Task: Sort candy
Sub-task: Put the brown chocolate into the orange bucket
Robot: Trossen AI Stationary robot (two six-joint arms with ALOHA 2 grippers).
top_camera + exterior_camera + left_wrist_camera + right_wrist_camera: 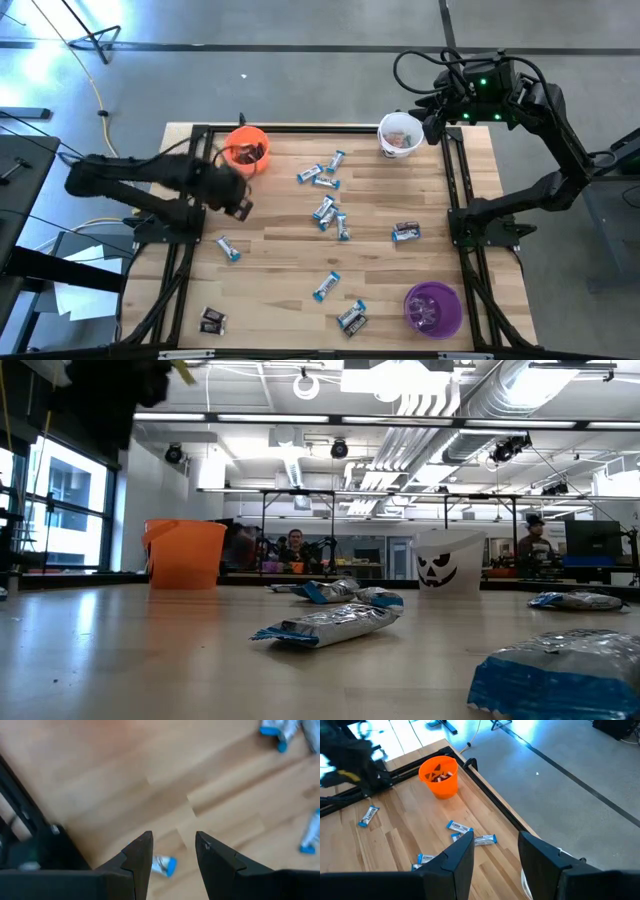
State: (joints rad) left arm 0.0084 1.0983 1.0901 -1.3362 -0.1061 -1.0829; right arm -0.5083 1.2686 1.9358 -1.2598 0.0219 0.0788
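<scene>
A pale wooden table (pixel 380 300) with a black frame along its edges carries three cups: an orange cup (pixel 246 149) at the upper left, a white cup (pixel 400 135) at the upper right and a purple cup (pixel 432 309) at the lower right. Candy (pixel 327 211) lies scattered over the boards, mostly blue-and-white pieces around the middle. A dark piece (pixel 213 320) sits at the lower left.

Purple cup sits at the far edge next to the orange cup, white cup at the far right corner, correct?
Not quite. The purple cup sits at the near right corner, far from the orange cup, as the high view shows. The orange cup is at the far edge, and the white cup is at the far right corner, as you said.
</scene>
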